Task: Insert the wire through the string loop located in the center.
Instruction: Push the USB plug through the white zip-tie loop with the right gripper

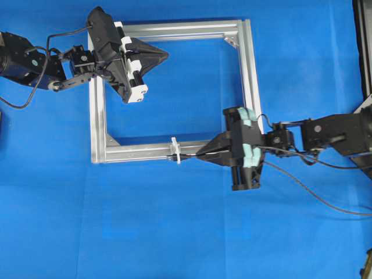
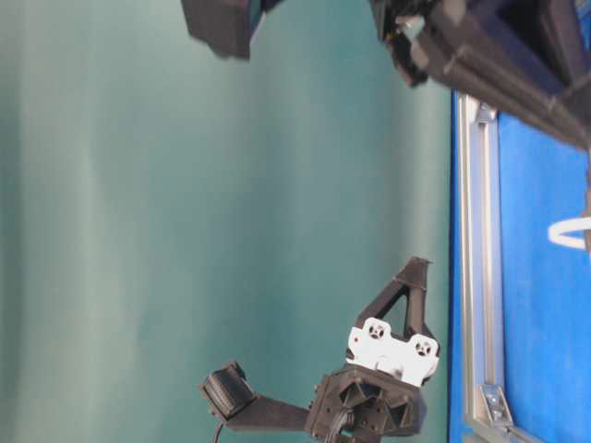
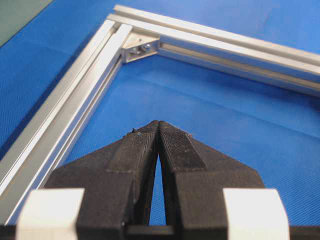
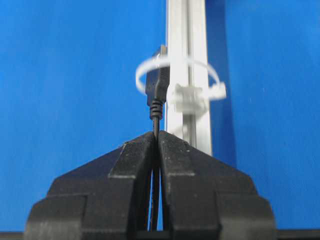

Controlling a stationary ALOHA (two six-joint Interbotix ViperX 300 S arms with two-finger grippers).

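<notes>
Right pincer (image 4: 156,134) clamped on the wire (image 4: 156,97), plug tip entering the string loop (image 4: 175,75) on the frame's near bar (image 1: 145,152); left pincer (image 3: 158,124) closed, empty, parked at far left.

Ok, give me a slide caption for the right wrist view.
Right gripper shut on the wire, its plug tip reaching the white string loop on the aluminium frame.

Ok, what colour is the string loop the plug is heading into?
White, translucent-looking string loop; clearest in the right wrist view.
</notes>
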